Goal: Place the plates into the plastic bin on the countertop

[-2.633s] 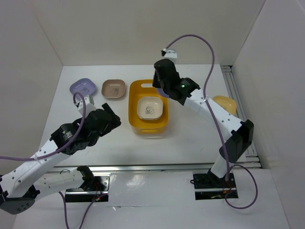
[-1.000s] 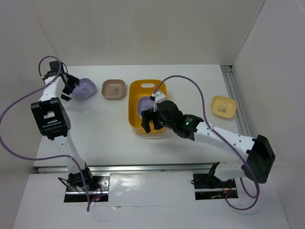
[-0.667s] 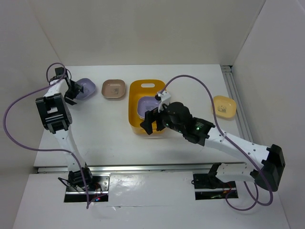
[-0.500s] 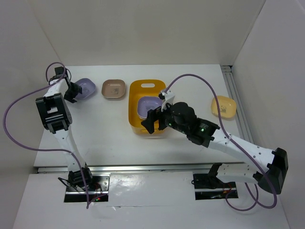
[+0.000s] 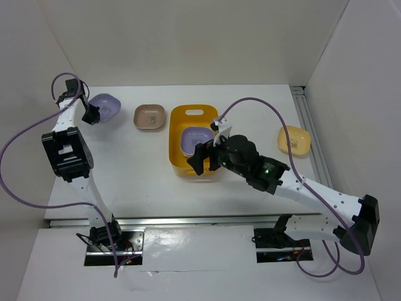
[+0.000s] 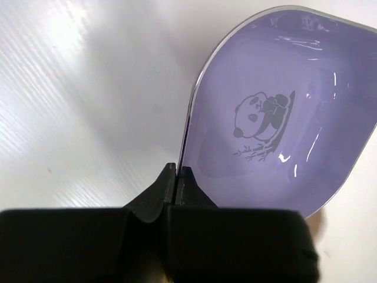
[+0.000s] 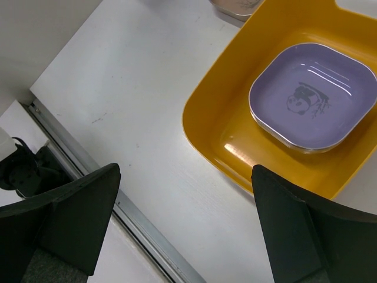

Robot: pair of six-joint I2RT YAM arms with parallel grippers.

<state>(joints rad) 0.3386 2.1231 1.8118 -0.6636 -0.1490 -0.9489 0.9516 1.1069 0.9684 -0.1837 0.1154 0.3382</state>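
Left tool (image 6: 177, 172) is pinched tight on the rim of a lavender plate (image 6: 277, 118), its two fingers pressed together over the edge with no gap showing. From above, that tool (image 5: 92, 115) and its plate (image 5: 105, 106) sit well to the left of the plastic bin (image 5: 194, 116), near the far left corner of the white surface (image 5: 138, 169). The wrist view shows the plate's hollow with a small panda picture; whether the plate is clear of the surface I cannot tell.

A brown-pink plate (image 5: 150, 116) lies flat between the held plate and the bin, just beside the bin's left wall and not touching it. Inside the bin, near its middle, a second lavender plate (image 7: 312, 94) lies face up on top of a beige plate.

Right tool (image 7: 185, 177) hangs above the bin's near right part with its fingers spread wide and nothing between them. A yellow plate (image 5: 294, 139) rests on the surface well apart from the bin, on its right side.
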